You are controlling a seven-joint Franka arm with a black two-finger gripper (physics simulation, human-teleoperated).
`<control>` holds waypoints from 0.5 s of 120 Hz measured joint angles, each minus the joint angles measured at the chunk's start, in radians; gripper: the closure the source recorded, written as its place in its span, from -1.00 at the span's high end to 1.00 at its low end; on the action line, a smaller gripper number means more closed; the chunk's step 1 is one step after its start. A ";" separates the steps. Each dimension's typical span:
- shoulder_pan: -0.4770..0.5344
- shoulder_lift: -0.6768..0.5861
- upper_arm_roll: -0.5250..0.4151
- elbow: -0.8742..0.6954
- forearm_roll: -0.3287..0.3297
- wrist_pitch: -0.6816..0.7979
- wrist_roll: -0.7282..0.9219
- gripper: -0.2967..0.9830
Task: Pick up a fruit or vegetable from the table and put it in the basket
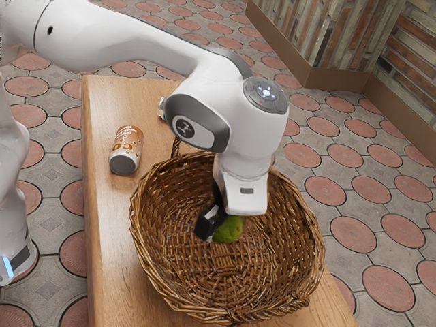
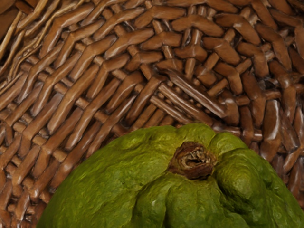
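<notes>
Inside the wicker basket (image 1: 147,238), low over its woven floor, is my gripper (image 1: 222,227), shut on a lumpy green fruit (image 1: 230,231). One black finger presses against the fruit's side facing the exterior view's left; the hand partly covers the far side. In the wrist view the green fruit (image 2: 142,190) is large and close, its brown stem end facing up, with the basket's weave (image 2: 109,80) beyond it. Whether the fruit touches the basket floor I cannot tell.
An orange and white can (image 1: 127,150) lies on the wooden table (image 1: 112,238), outside the basket toward the exterior view's left. A small, partly hidden object (image 1: 161,107) is by the arm. The basket's rim surrounds my hand.
</notes>
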 joint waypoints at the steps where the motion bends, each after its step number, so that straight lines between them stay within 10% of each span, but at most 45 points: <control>1: 0.000 0.001 0.000 -0.003 0.000 0.000 -0.007 0.18; 60: 0.017 -0.007 0.026 -0.041 -0.003 0.109 -0.289 0.47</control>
